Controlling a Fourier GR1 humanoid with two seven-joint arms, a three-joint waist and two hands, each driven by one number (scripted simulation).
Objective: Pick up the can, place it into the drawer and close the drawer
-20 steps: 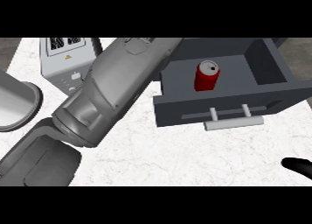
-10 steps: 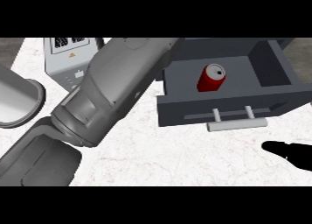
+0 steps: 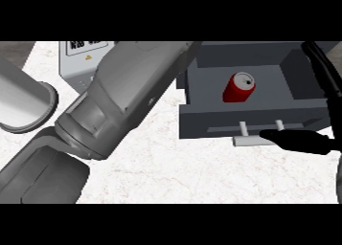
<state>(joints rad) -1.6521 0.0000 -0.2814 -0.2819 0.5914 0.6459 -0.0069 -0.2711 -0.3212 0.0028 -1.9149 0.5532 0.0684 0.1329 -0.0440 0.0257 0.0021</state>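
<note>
Your can (image 3: 239, 88) is red with a silver top. It stands upright inside the open drawer (image 3: 209, 119), about mid-floor, clear of the walls as far as you can see.

The drawer is grey, pulled out over the white marbled counter (image 3: 188, 172), front panel toward you. A pale bar handle (image 3: 245, 140) sits on two posts low on that panel.

The right hand (image 3: 304, 141) is black and comes in from the right edge. It is spread wide and holds nothing. One part lies level along the drawer front with its tip at the middle of the handle. It looks to touch, but you cannot be sure. Straight fingers (image 3: 327, 76) run up along the drawer's right wall, outside the compartment.

The left forearm (image 3: 124, 100) is a big grey bar running diagonally from lower left to top centre, beside the drawer's left wall. Its hand is cut off at the top, so you cannot tell its state.

Left of the arm lies a white cylinder (image 3: 17, 103), with a grey labelled box (image 3: 80, 67) above it, partly behind the forearm.
</note>
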